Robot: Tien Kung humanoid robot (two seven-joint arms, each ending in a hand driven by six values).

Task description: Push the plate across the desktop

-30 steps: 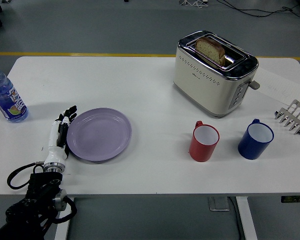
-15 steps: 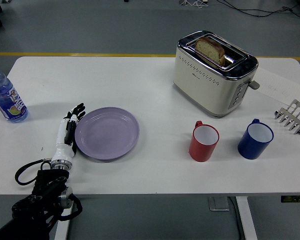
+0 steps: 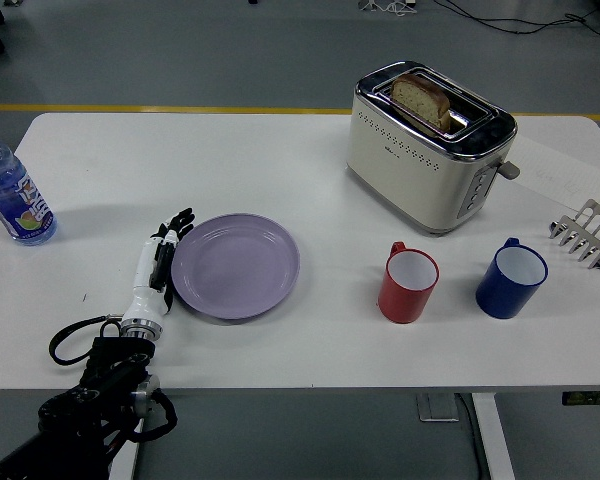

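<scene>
A lilac plate point(image 3: 236, 265) lies flat on the white table point(image 3: 300, 160), left of the middle. My left hand point(image 3: 160, 262), white with black fingers, lies edge-on against the plate's left rim with its fingers straight and holding nothing. Its black arm comes in from the lower left corner. My right hand is out of view.
A red mug point(image 3: 409, 284) and a blue mug point(image 3: 511, 277) stand to the plate's right. A cream toaster point(image 3: 427, 145) with a bread slice stands behind them. A toast rack point(image 3: 587, 233) is at the right edge, a water bottle point(image 3: 10, 193) at the far left.
My left hand has moved to the right and the plate has slid to the right with it, closer to the red mug.
</scene>
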